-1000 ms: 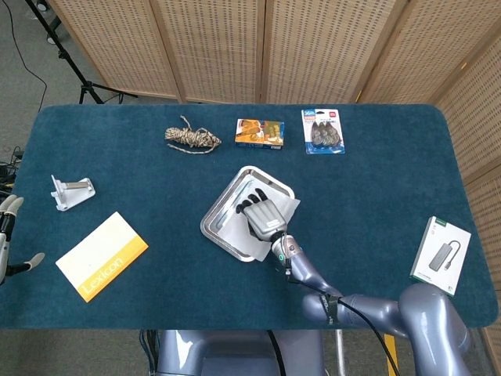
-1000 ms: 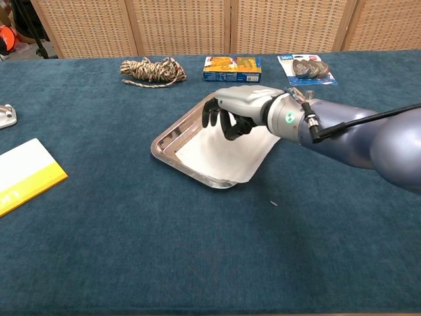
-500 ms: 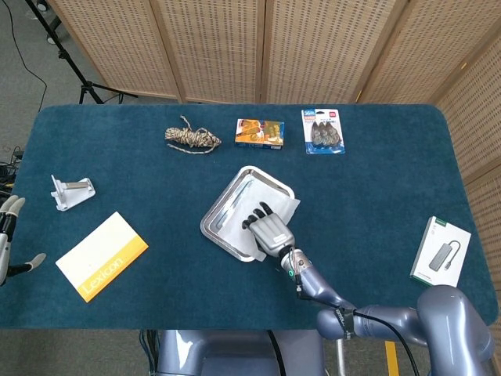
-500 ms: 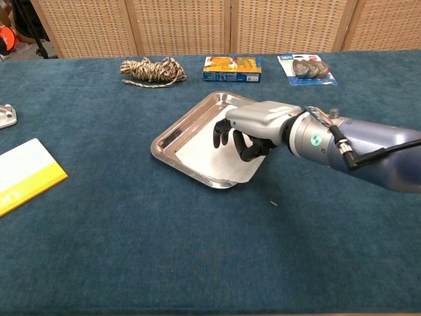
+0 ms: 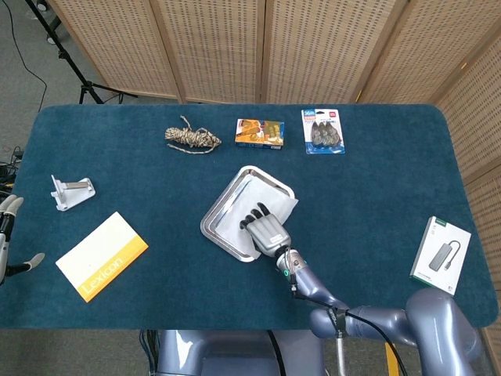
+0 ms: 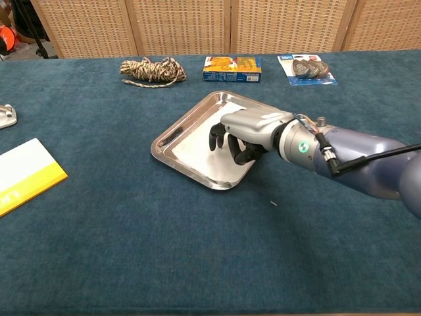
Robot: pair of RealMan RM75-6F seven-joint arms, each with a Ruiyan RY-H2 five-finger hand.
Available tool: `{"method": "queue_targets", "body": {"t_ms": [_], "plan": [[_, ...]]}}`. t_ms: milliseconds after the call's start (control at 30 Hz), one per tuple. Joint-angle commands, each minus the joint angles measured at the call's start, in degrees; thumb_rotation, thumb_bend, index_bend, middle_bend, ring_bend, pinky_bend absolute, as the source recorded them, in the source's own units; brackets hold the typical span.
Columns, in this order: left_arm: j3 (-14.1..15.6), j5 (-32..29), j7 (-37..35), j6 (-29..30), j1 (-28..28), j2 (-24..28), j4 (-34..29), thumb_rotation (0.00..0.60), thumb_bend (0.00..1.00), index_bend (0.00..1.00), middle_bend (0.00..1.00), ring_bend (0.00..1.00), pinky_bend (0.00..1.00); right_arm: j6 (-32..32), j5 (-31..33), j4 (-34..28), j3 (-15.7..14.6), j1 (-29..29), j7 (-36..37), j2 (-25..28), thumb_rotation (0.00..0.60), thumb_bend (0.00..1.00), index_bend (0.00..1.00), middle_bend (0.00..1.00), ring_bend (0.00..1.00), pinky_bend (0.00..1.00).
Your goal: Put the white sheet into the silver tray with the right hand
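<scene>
The silver tray [image 5: 211, 221] [image 6: 166, 143] lies tilted at the table's middle. Inside it lies the white sheet [image 5: 250, 197] [image 6: 196, 150], with one corner [image 5: 292, 205] poking past the tray's right rim in the head view. My right hand [image 5: 264, 231] [image 6: 238, 134] is over the tray's near right part, fingers spread and bent down, their tips pressing on the sheet. The sheet under the hand is hidden. My left hand [image 5: 7, 235] shows only at the far left edge of the head view, fingers apart and holding nothing.
Along the back lie a coiled rope [image 5: 192, 139], an orange box [image 5: 260, 131] and a blister pack [image 5: 323, 131]. A white bracket [image 5: 70, 190] and a yellow-and-white booklet [image 5: 102, 255] are at the left. A boxed hub [image 5: 441, 255] sits at the right.
My right hand drew back toward me, then shifted slightly left. The sheet, which overhung the tray's right rim, now lies almost wholly inside. The left hand stayed put.
</scene>
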Motion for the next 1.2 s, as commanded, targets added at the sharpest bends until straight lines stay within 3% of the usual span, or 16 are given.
{"method": "queue_targets", "body": {"t_ms": [33,533,1200], "plan": [[-0.02,-0.04,-0.12,-0.07,-0.02,0.04,-0.02,0.600,0.00,0.00,0.00,0.00,0.00,-0.02,0.36,0.69,0.51,0.16,-0.06,-0.59,0.600,1.00,0.29,0.27,0.15,0.00],[-0.07,-0.22,-0.40,-0.20,0.00,0.15,-0.01,0.600,0.00,0.00,0.00,0.00,0.00,0.85,3.19,6.93,3.87,1.13,-1.63,-5.26,0.600,1.00,0.29,0.27,0.15,0.00],[-0.01,-0.12,0.25,-0.09,-0.02,-0.10,-0.12,0.600,0.00,0.00,0.00,0.00,0.00,0.00,2.19,2.84,2.92,0.22,-2.53,-3.64,0.600,1.00,0.29,0.27,0.15,0.00]]}}
